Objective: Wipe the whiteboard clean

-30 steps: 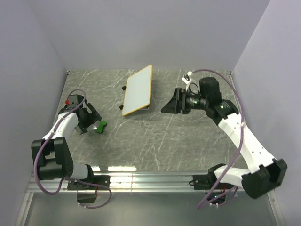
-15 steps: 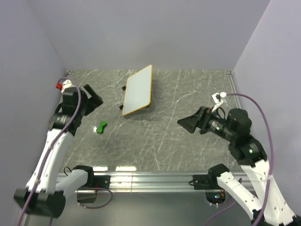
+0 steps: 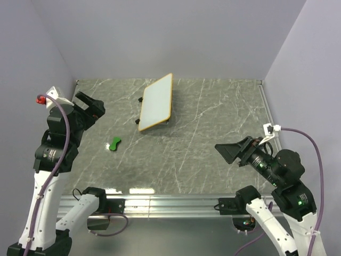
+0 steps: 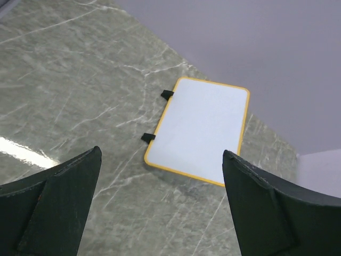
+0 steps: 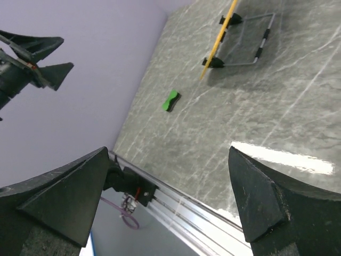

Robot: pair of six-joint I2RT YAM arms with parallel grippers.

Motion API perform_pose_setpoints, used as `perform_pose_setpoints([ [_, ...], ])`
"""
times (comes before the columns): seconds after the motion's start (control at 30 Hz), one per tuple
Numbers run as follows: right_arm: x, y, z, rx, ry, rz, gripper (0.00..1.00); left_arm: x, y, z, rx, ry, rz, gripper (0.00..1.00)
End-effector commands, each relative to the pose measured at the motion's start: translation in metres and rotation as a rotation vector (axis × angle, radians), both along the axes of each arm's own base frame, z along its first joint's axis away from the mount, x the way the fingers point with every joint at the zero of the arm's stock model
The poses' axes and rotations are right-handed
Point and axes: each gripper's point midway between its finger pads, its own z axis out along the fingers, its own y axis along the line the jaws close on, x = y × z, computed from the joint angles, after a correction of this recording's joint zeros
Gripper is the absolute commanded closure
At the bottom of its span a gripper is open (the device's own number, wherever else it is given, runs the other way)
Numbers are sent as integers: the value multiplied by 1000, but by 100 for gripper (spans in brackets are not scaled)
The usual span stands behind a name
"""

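"Where's the board?"
"I see the blank, orange-framed white whiteboard (image 3: 156, 102) propped far-centre on the grey marble table (image 3: 202, 154)."
"Grippers?"
"My left gripper (image 3: 89, 106) and right gripper (image 3: 233, 151) both gape wide, empty, well apart from it."

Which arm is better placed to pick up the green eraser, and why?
Left. The green eraser lies on the table's left side, nearer the open, empty left gripper; the right gripper, also open, is across the table.
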Motion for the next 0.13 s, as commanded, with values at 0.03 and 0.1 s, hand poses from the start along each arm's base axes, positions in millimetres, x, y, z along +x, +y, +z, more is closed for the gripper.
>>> perform_pose_setpoints([
  [0.03,-4,-5,6,-54,-66,2,0,-4,9,1,30,1,36,1],
  [0.1,-1,-9,2,-92,-63,-9,0,0,9,3,44,-1,34,1],
])
